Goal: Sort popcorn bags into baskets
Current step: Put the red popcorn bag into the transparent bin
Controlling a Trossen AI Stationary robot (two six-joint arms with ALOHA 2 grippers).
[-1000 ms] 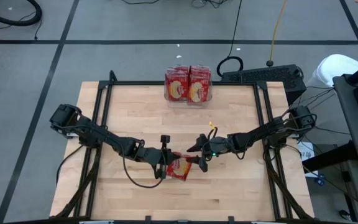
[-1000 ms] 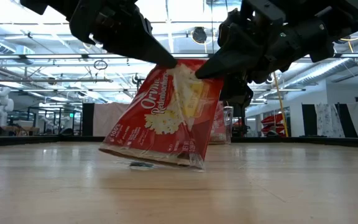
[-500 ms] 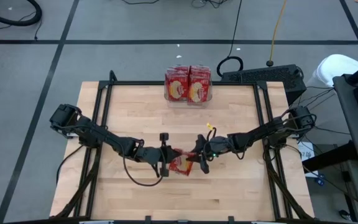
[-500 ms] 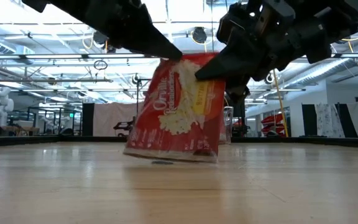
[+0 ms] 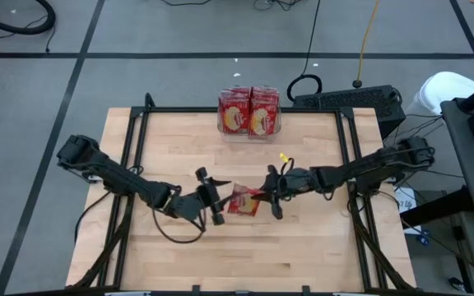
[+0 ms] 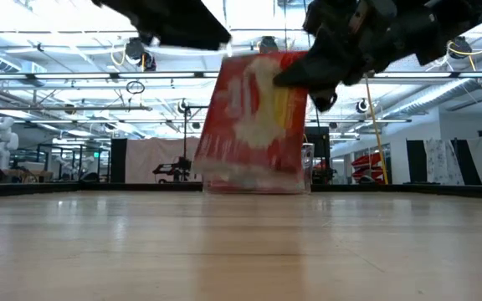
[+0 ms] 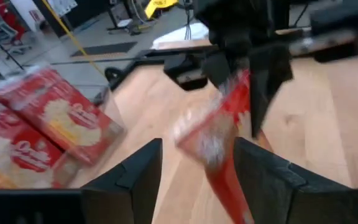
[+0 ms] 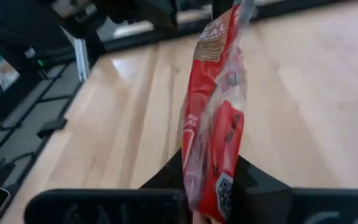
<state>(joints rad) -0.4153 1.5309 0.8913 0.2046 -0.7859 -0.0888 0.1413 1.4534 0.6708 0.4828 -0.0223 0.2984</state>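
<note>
One red popcorn bag hangs over the middle of the table, seen upright in the low view. My right gripper is shut on it from the table's right side. My left gripper stands open just left of the bag and touches nothing; in its wrist view its gripper is spread with the bag beyond it. The clear basket at the far edge holds several red popcorn bags standing on end. My right gripper pinches the bag's upper right corner between its two fingers, one on each flat face. The fingers reach in from the table's right, nearly level and slanting a little down. The bag hangs upright below them, its bottom edge clear of the table.
Bare wooden tabletop lies all round the arms. A black frame edges the table. Beyond the far right corner sit a dark box with cables. The basket also shows in the left wrist view.
My right gripper has shut on the bag's top corner and risen. My left gripper has opened, let go of the bag and risen. The bag, earlier tilted with its lower edge on the table, has lifted clear and now hangs upright.
</note>
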